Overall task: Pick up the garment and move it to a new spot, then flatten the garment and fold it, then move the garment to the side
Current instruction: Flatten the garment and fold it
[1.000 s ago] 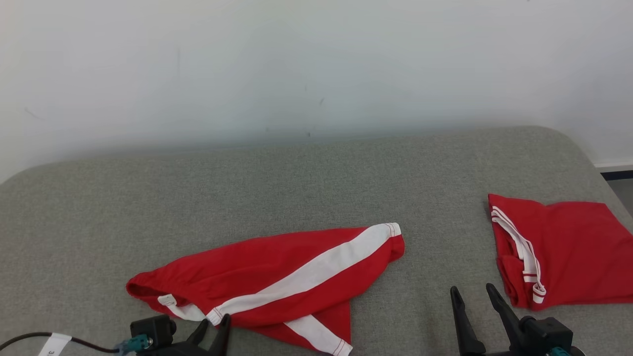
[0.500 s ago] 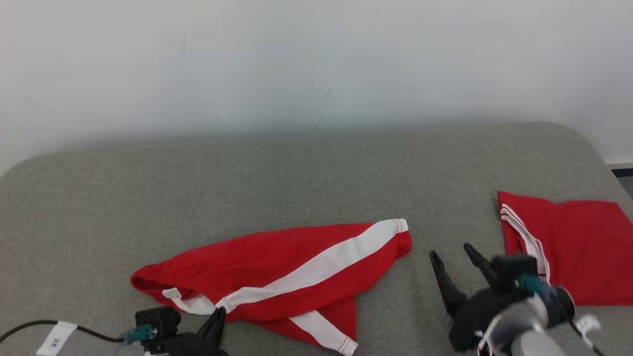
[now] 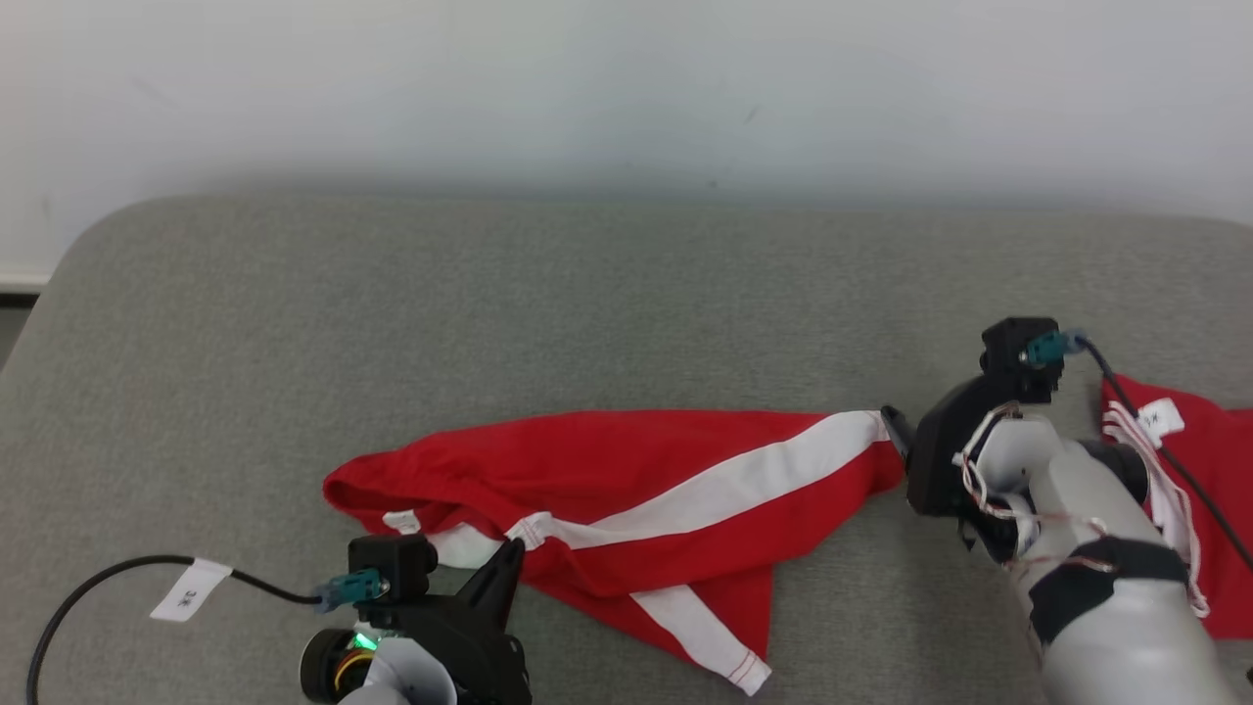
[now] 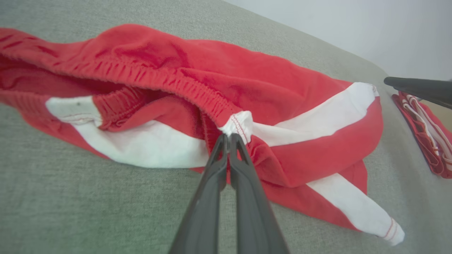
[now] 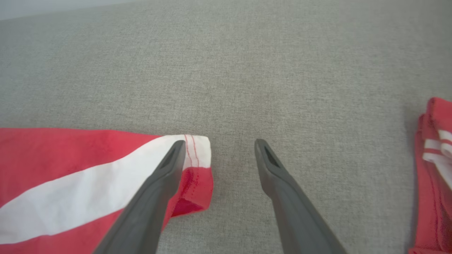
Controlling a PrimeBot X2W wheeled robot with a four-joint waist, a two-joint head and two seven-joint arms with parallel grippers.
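Observation:
The garment (image 3: 636, 470) is a pair of red shorts with a white side stripe, lying crumpled on the grey padded surface (image 3: 587, 294). My left gripper (image 3: 509, 553) is at its near left end. In the left wrist view this gripper (image 4: 229, 135) is shut on the elastic waistband where the white stripe ends, on the garment (image 4: 282, 88). My right gripper (image 3: 896, 426) is at the shorts' right leg hem. In the right wrist view it (image 5: 219, 143) stands open, its left finger over the hem corner of the garment (image 5: 70, 169) and its right finger over bare fabric surface.
A second red garment (image 3: 1204, 470) with white trim lies folded at the far right, also seen as a red pile (image 5: 434, 169) beside my right gripper. A pale wall rises behind the surface. A black cable with a white tag (image 3: 186, 592) trails from my left wrist.
My left gripper has shut on the waistband. My right arm has reached forward and left to the leg hem, still open. The head camera has shifted, so the whole picture moved.

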